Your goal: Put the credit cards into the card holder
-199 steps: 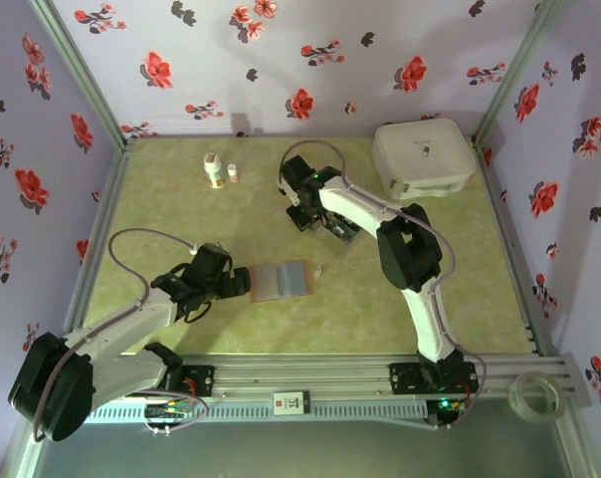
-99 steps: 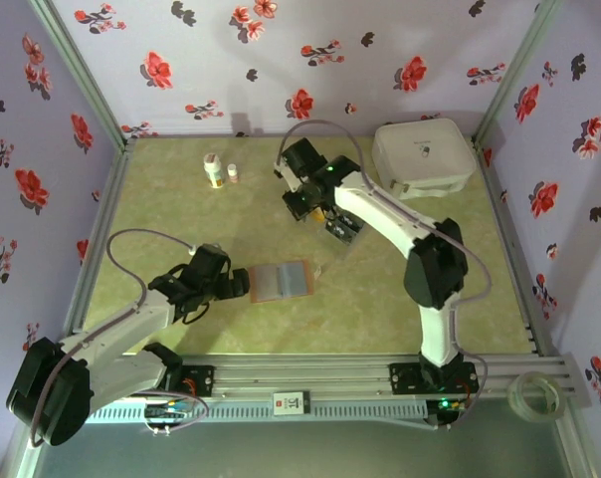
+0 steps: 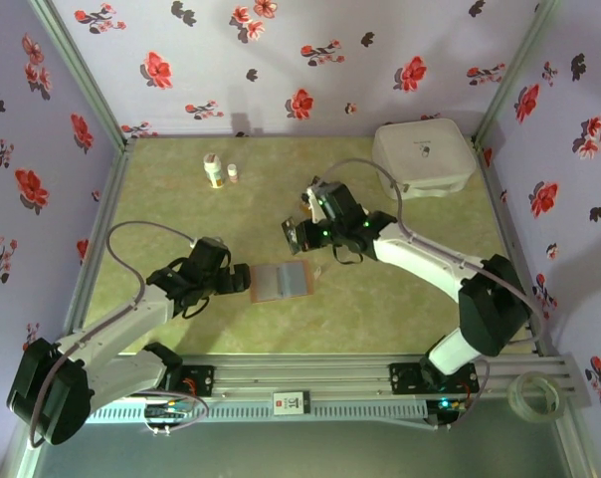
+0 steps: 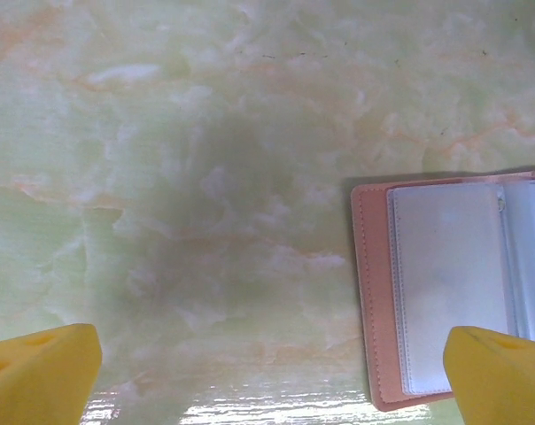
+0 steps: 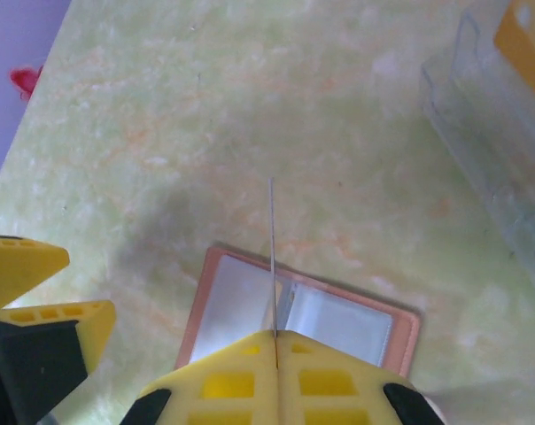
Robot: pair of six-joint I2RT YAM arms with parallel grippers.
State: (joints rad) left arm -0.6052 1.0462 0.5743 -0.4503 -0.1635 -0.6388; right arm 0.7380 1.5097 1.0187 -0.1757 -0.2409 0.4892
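Observation:
The card holder (image 3: 283, 281) lies open on the green table, reddish-brown with grey-blue pockets (image 5: 250, 305). My right gripper (image 5: 275, 335) hovers above it, shut on one credit card (image 5: 272, 252) held upright and seen edge-on over the holder's middle fold. In the top view the right gripper (image 3: 297, 236) hangs just behind the holder. My left gripper (image 4: 267, 381) stands open and low at the holder's left edge (image 4: 374, 292), nothing between its fingers. A gold credit card (image 5: 524, 35) rests in the clear tray (image 5: 484, 155).
A large white rounded case (image 3: 423, 156) stands at the back right. Two small bottles (image 3: 213, 171) stand at the back left. The right arm (image 3: 420, 254) stretches across the right half of the table. Flowered walls close three sides.
My right arm has swung from the back middle forward toward the card holder, carrying the card. The left arm has barely moved and stays open beside the holder.

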